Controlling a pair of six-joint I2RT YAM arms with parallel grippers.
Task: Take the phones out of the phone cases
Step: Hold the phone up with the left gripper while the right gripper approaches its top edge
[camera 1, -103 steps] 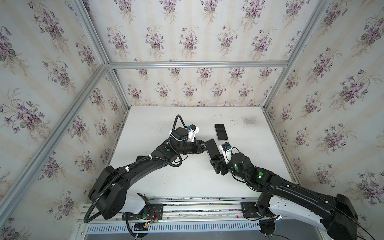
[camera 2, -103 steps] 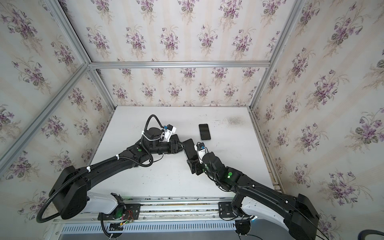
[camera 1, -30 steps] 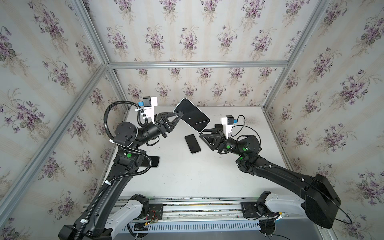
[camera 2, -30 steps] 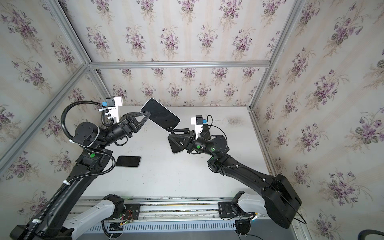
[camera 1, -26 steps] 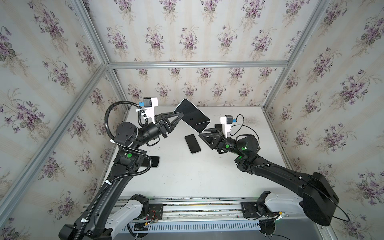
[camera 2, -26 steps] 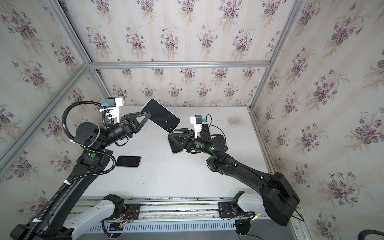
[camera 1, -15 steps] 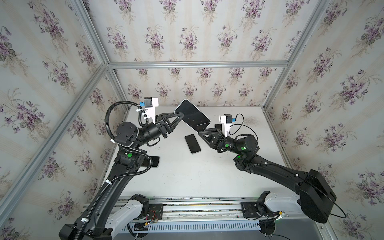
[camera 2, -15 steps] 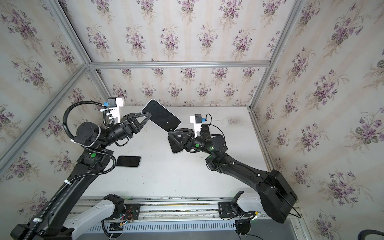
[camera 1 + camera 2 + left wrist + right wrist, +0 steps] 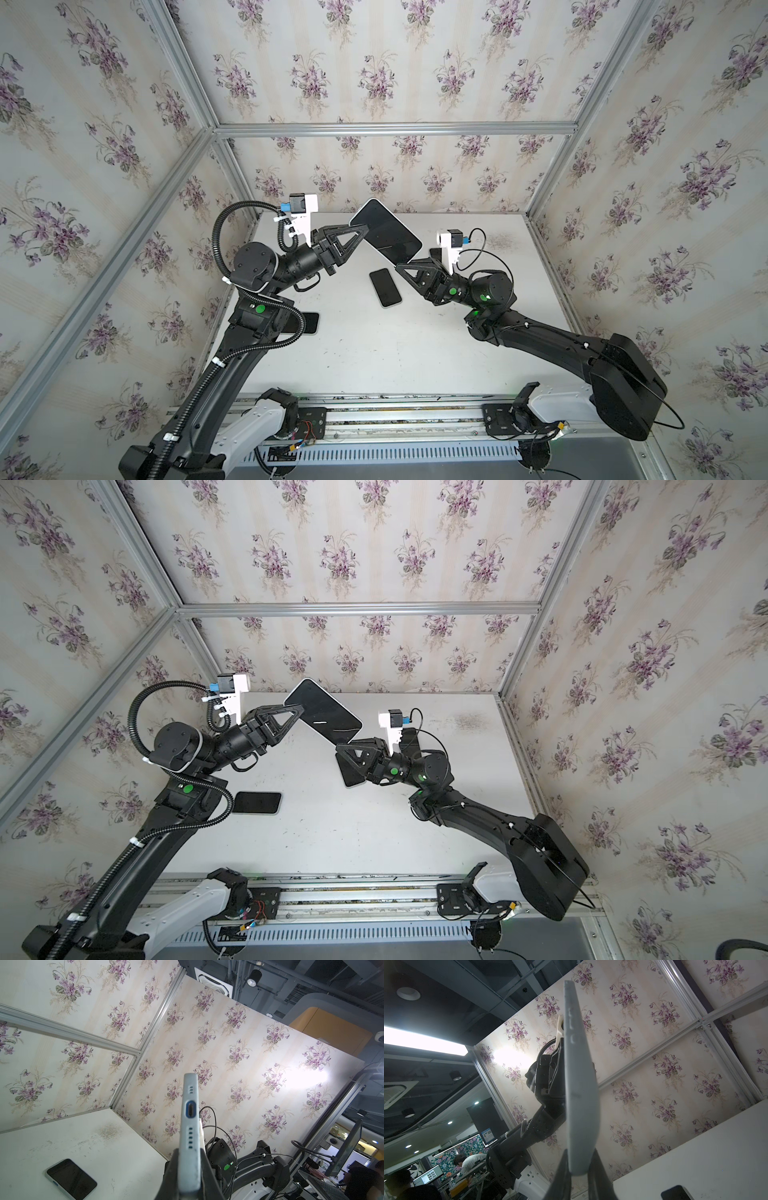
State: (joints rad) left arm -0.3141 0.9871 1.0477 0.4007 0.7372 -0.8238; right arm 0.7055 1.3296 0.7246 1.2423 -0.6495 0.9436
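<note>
Phone (image 9: 386, 237) sits in its phone case (image 9: 190, 1126), lifted well above the desk (image 9: 395, 353). At its left end the left gripper (image 9: 360, 235) is pinched on the phone case. At the right corner the right gripper (image 9: 579, 1169) has both fingers (image 9: 559, 1180) pressed against the case's faces. The risk, as I judge it: each gripper squeezes screen and back together, so pulling apart would likely drag the whole piece out of one hold and drop it toward the loose phone (image 9: 385, 286) lying below. Both top views show the dark screen facing up and both holds, and the pale rim too. Only the left wrist view shows the pale blue port end; only the right wrist view, the grey side with button bumps.
</note>
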